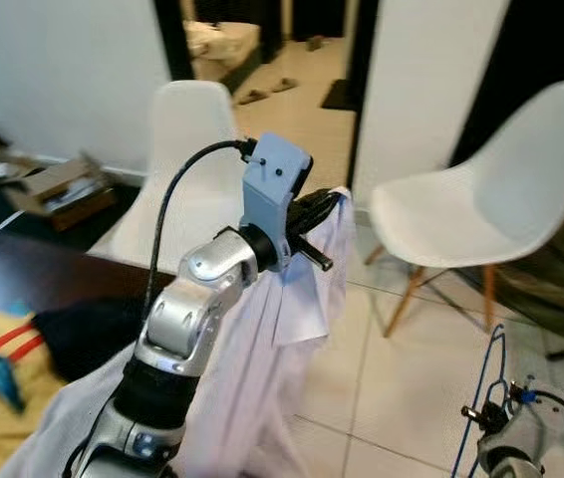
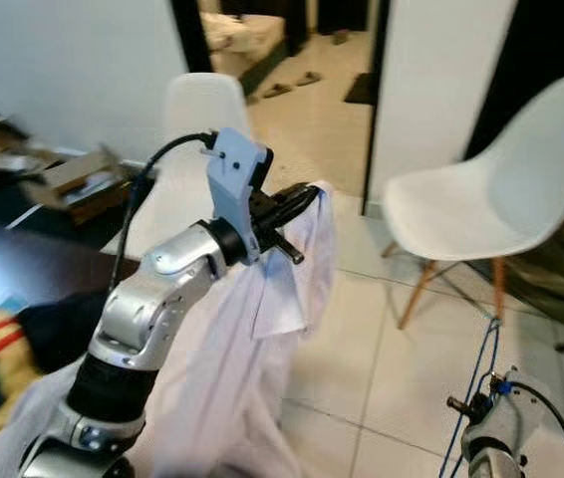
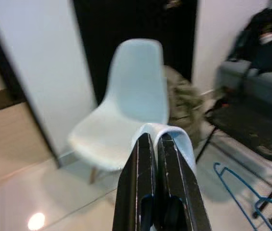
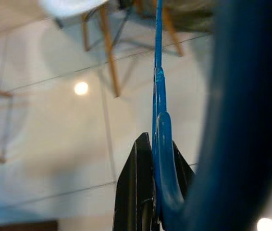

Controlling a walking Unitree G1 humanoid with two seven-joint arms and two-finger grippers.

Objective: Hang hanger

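We hold the shirt (image 1: pixel 292 299) raised at centre, left gripper (image 1: pixel 324 204) clamped on its collar so it drapes free. Low at the near right, our right gripper (image 4: pixel 153 144) pinches the blue hanger (image 1: pixel 486 398), kept ready for insertion.

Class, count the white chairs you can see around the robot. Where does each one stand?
2. One chair stands behind the raised left gripper, by the doorway. The other chair stands to the right, on the tiled floor. More may be hidden behind the cloth.

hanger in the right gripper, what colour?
Blue. The hanger shows best in the right wrist view, clamped between the right gripper fingers.
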